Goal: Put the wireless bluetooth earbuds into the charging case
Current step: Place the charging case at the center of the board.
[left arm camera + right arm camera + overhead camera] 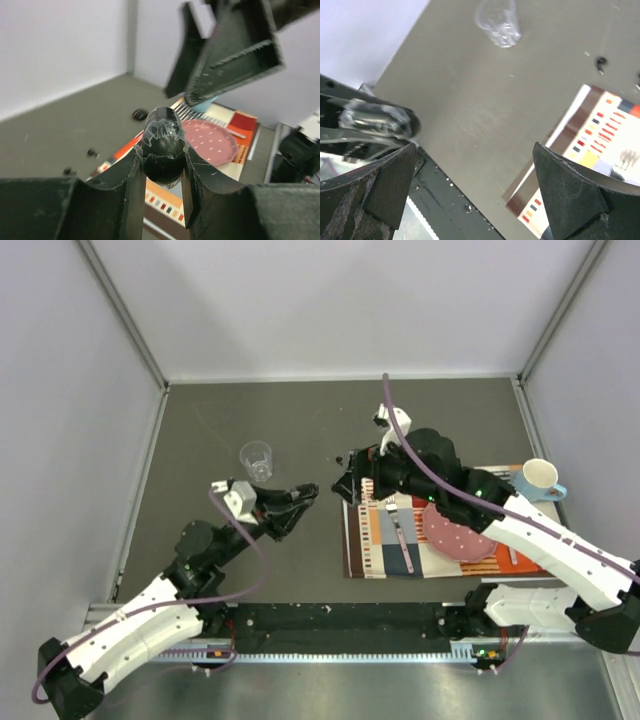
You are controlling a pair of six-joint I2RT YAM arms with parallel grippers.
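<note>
You are early in the job: your left gripper (161,172) has its jaws clamped on the one black charging case (161,137), held above the worktop (75,115). Your right gripper (475,185) hangs close by with its jaws wide apart and nothing in them. The two earbuds (92,151) appear to lie loose on the worktop near the one patterned mat (372,540), so both have yet to be seated. Otherwise, count one clear cup (497,22), one mug (540,478) and one pink plate (458,533).
</note>
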